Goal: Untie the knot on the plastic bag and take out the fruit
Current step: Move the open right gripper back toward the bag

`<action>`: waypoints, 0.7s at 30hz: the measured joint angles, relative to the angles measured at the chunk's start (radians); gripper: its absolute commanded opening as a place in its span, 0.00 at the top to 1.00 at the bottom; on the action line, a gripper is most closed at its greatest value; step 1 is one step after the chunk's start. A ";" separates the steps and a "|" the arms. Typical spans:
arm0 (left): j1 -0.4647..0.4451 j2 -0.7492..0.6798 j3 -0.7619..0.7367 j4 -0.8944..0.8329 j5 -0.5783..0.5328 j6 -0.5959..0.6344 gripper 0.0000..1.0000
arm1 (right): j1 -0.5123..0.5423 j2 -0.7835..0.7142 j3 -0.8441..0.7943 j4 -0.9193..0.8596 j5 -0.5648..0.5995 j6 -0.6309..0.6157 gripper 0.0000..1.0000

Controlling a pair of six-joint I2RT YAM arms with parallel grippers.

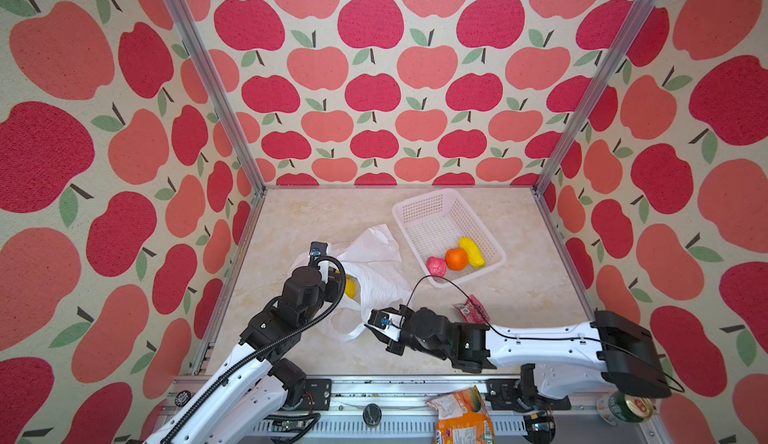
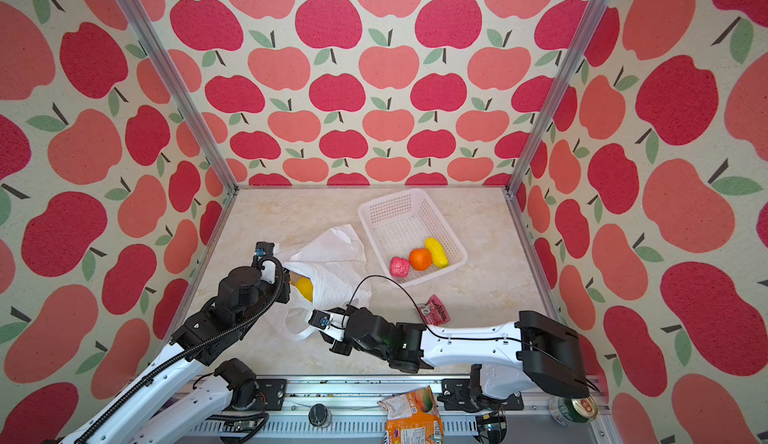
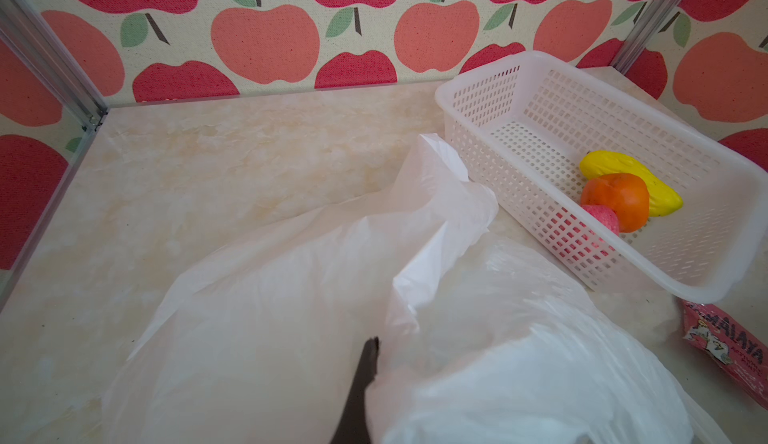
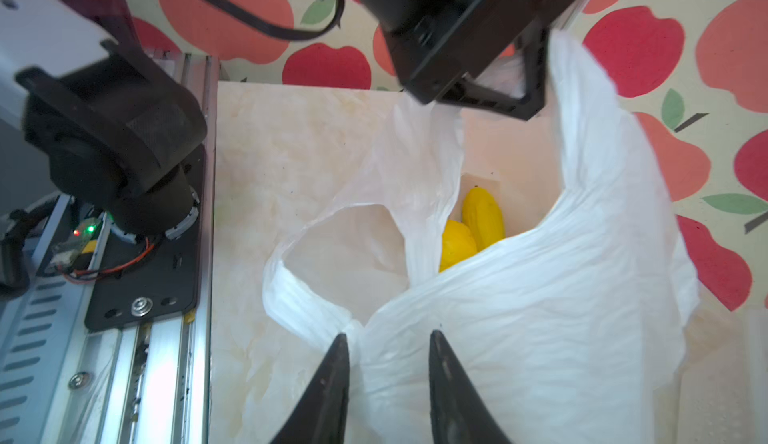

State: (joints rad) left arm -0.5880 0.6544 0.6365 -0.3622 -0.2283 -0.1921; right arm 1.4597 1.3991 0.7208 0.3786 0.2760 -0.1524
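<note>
Marble-patterned table [image 1: 307, 217]: cream surface, bearing every item below.

Plastic bag [image 1: 376, 261]: thin white film, crumpled, lying left of centre in both top views, just beside the near-left corner of the basket. Its mouth faces the robot and gapes. It lies between the two grippers, the left at its upper rim and the right at its near edge. One loop handle [image 4: 328, 254] lies slack and open on the table, just beside the right gripper.

Basket [image 1: 415, 205]: white perforated plastic, rectangular, set askew right of centre.

Left gripper [image 3: 374, 348]: jaws closed flat on the bag's rim, holding that edge raised off the table. In the right wrist view the film climbs up to it.

Right gripper [image 4: 388, 358]: jaws partly open at a middling gap, with the black fingertips [image 4: 336, 363] astride the bunched film where the loop handle joins the bag. Whether the tips press the film cannot be told.

Yellow fruits [image 4: 482, 217]: two, side by side inside the bag, seen through its open mouth.

Fruits in the basket, at its near end and touching in a row: yellow fruit [image 1: 471, 252], orange [image 1: 456, 259], pink-red fruit [image 1: 436, 266].

Red snack packet [image 1: 471, 309]: flat on the table, near the basket's front corner and partly under the right arm's cable.
</note>
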 measured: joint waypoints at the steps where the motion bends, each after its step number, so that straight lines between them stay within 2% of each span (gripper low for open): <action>1: 0.000 0.000 0.000 0.000 0.000 0.000 1.00 | 0.002 0.024 0.000 0.006 -0.007 -0.001 0.70; 6: 0.000 0.000 0.000 0.000 0.000 0.000 1.00 | 0.011 0.064 0.000 0.040 -0.045 0.000 0.66; 9: 0.000 0.001 0.000 0.000 0.000 0.000 1.00 | 0.032 0.063 0.000 0.042 -0.042 0.005 0.49; 11: 0.000 0.001 0.000 0.000 0.000 0.000 1.00 | 0.054 0.049 0.000 0.021 -0.038 0.003 0.45; 14: 0.000 0.001 0.000 0.000 0.000 0.000 1.00 | 0.079 -0.015 -0.003 -0.023 -0.038 0.010 0.47; 21: 0.000 0.001 0.000 0.000 0.000 0.000 1.00 | 0.083 -0.279 -0.083 -0.145 0.003 0.080 0.60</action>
State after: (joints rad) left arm -0.5880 0.6552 0.6365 -0.3622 -0.2287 -0.1925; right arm 1.5429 1.1198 0.6380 0.2340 0.2787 -0.0719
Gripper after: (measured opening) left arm 0.056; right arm 0.427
